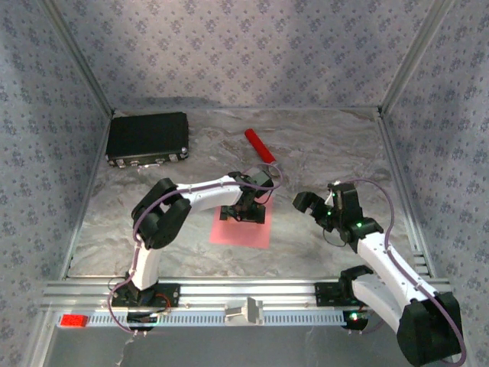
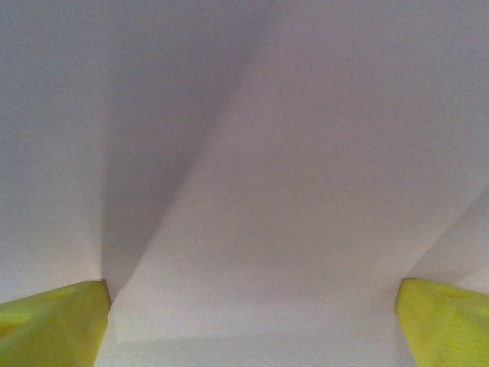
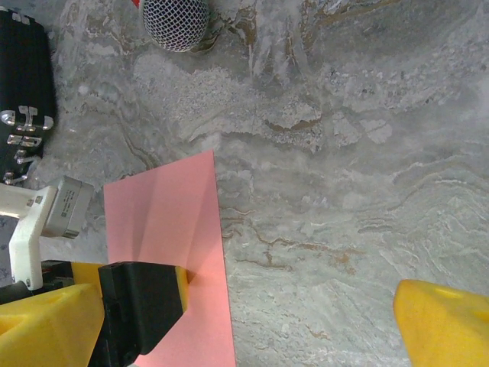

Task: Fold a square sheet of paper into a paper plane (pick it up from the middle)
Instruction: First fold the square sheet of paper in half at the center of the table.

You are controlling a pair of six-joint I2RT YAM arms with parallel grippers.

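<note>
Both gape wide: left gripper [image 1: 247, 215] over the square sheet of paper [image 1: 240, 232], right gripper [image 1: 309, 203] empty; wrist label [image 3: 69, 202] illegible

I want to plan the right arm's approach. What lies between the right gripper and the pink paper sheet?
Bare marbled table, from the right gripper to the square sheet of paper, as the top view shows.

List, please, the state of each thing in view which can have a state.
square sheet of paper, lying flat on the table, not yet folded into a plane.
left claw, open, low over the sheet's far part, clamping nothing.
right claw, open, empty, beside the sheet and apart from it.
black case, shut, lying flat at the far left.
red cylinder, lying on its side.
</note>
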